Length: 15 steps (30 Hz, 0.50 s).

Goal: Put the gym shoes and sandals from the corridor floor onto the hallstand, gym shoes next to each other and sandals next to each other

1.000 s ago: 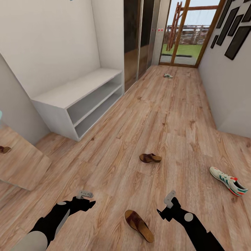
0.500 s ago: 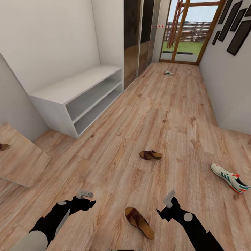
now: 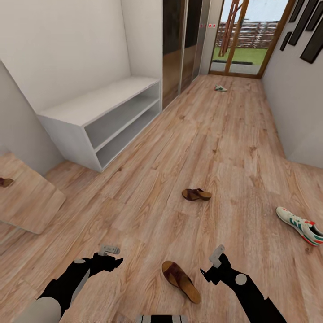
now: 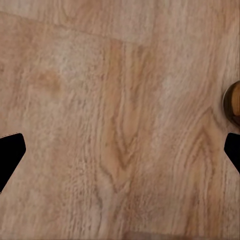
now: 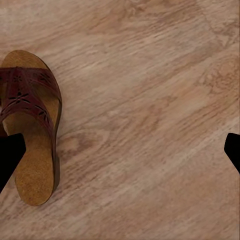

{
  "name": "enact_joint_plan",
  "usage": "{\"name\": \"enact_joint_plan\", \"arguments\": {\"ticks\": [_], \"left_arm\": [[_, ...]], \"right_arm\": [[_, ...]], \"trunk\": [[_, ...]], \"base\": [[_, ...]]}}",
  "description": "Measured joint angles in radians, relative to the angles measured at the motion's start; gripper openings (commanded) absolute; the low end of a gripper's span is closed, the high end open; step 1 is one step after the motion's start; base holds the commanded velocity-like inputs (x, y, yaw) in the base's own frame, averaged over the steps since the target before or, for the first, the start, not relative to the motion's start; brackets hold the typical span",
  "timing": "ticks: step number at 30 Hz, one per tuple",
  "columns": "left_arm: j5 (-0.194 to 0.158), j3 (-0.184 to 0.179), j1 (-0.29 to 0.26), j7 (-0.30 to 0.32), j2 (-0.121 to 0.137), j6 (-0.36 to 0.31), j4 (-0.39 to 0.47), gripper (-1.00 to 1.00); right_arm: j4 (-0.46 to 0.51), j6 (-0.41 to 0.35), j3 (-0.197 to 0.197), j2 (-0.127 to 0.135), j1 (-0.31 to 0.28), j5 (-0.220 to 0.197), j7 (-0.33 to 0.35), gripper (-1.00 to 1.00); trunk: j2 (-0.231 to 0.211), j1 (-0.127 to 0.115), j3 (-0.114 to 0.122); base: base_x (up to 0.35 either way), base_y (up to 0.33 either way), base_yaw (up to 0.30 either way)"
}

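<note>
Two brown sandals lie on the corridor floor [image 3: 215,148]: one sandal [image 3: 181,281] between my two arms, the other sandal [image 3: 196,194] farther ahead. A white gym shoe [image 3: 299,225] with green stripes lies at the right, and a second gym shoe [image 3: 220,88] lies far off by the glass door. My left gripper [image 3: 110,249] hangs open over bare planks [image 4: 120,155]; the near sandal's edge [image 4: 232,102] shows beside it. My right gripper [image 3: 218,255] is open too [image 5: 120,155], just right of the near sandal [image 5: 32,135]. The hallstand is the low white bench at the left.
A low white two-shelf bench [image 3: 96,110] stands against the left wall. A leaning mirror [image 3: 22,197] sits at the near left. Dark cupboard doors [image 3: 179,45] and a glass door [image 3: 242,36] close the far end; the right wall [image 3: 296,98] carries dark picture frames.
The whole picture has shifted slightly, so the camera has moved. Shoes and sandals keep their places relative to one another.
</note>
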State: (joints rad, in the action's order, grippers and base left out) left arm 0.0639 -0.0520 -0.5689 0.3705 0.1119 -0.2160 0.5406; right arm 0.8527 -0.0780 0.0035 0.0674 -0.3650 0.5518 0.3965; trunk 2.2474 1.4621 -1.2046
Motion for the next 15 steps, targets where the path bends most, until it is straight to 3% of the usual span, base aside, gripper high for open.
{"name": "enact_joint_plan", "arguments": {"ticks": [4,15], "left_arm": [[0.000,0.000,0.001,0.000,0.000,0.000,-0.001,1.00],[-0.001,0.000,0.001,0.000,0.001,0.000,-0.001,1.00]], "right_arm": [[0.001,0.000,0.000,0.000,0.000,0.000,0.000,1.00],[0.000,0.000,-0.002,0.000,0.000,0.000,-0.001,1.00]], "trunk": [[0.028,0.015,-0.016],[0.028,0.015,-0.019]], "base": [[0.000,0.000,0.037],[0.000,0.000,0.017]]}}
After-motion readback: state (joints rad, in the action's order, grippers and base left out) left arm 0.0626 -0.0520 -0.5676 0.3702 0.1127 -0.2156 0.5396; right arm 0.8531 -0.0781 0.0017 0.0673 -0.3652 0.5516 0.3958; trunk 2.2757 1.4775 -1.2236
